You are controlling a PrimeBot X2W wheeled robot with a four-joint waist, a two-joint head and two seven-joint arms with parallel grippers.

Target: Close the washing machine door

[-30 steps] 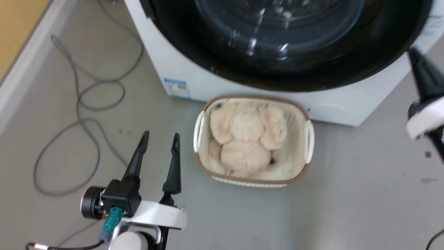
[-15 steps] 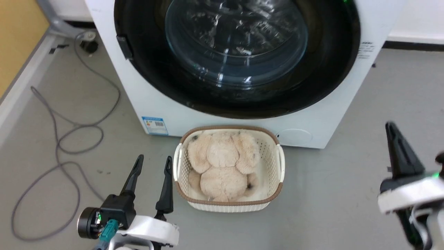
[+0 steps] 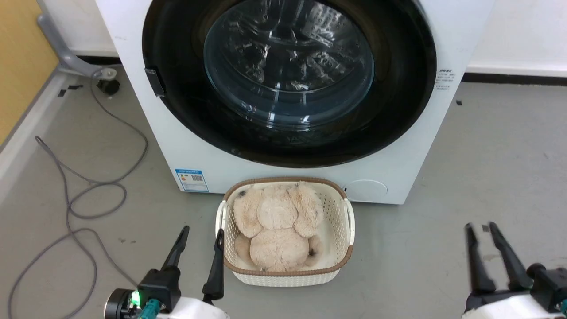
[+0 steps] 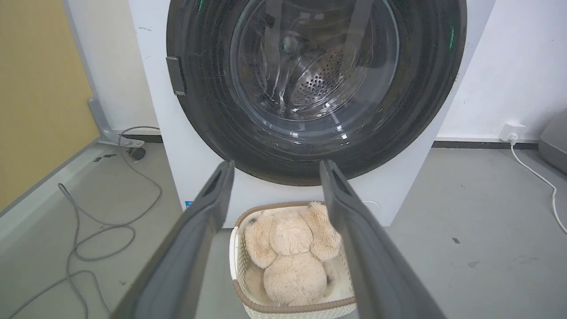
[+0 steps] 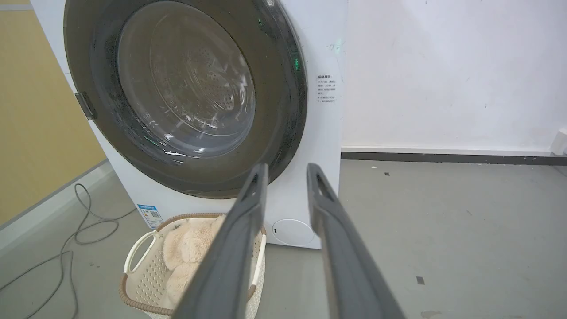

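Observation:
The washing machine door point(image 3: 288, 84), round and black-rimmed with a bulging clear glass bowl, lies flat against the front of the white washing machine point(image 3: 390, 173). Through the glass of the washing machine door point(image 4: 310, 75) I see the perforated steel drum, and the washing machine door point(image 5: 186, 93) looks flush from the right too. My left gripper point(image 3: 200, 235) is open low at the left, beside the basket and well short of the machine. My right gripper point(image 3: 479, 230) is open low at the right over bare floor. Nothing is between either pair of fingers.
A white woven basket point(image 3: 341, 212) holding a beige plush toy point(image 3: 277, 226) stands on the floor directly before the machine. Grey cables point(image 3: 79, 195) loop across the floor at the left by a yellow wall. A white cable and wall socket point(image 4: 509, 130) are at the right.
The camera has pulled back and tilted up, so more of the machine shows. My right gripper has pulled back from beside the door's right edge to the lower right, away from the machine.

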